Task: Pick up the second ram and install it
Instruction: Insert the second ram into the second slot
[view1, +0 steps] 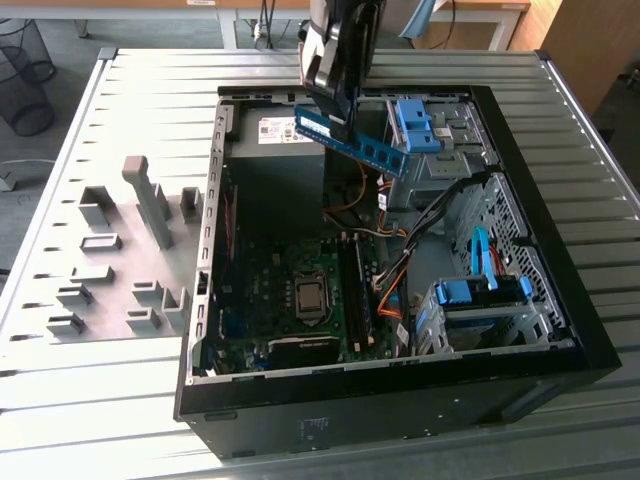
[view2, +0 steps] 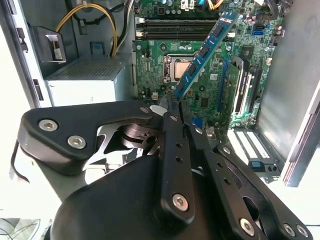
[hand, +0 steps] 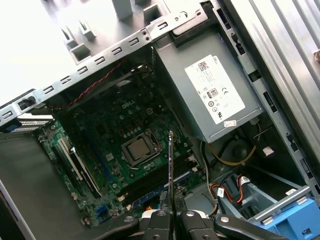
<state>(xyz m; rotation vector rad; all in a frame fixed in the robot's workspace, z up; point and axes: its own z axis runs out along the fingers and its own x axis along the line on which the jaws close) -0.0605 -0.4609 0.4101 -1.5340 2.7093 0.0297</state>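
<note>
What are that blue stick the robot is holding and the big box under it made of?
The second ram, held in the gripper, looks like rigid printed circuit board: thin, flat, glossy blue, with black chips, probably plastic-cased. The computer case appears to be sheet metal: dull grey folded edges with punched slots, and a black outer shell.

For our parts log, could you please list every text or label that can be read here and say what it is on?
White label on the grey power supply: print and symbols, too small to read.
Blue ram stick held in the gripper: no readable print.
Motherboard: white lettering, too small to quote reliably.
</note>
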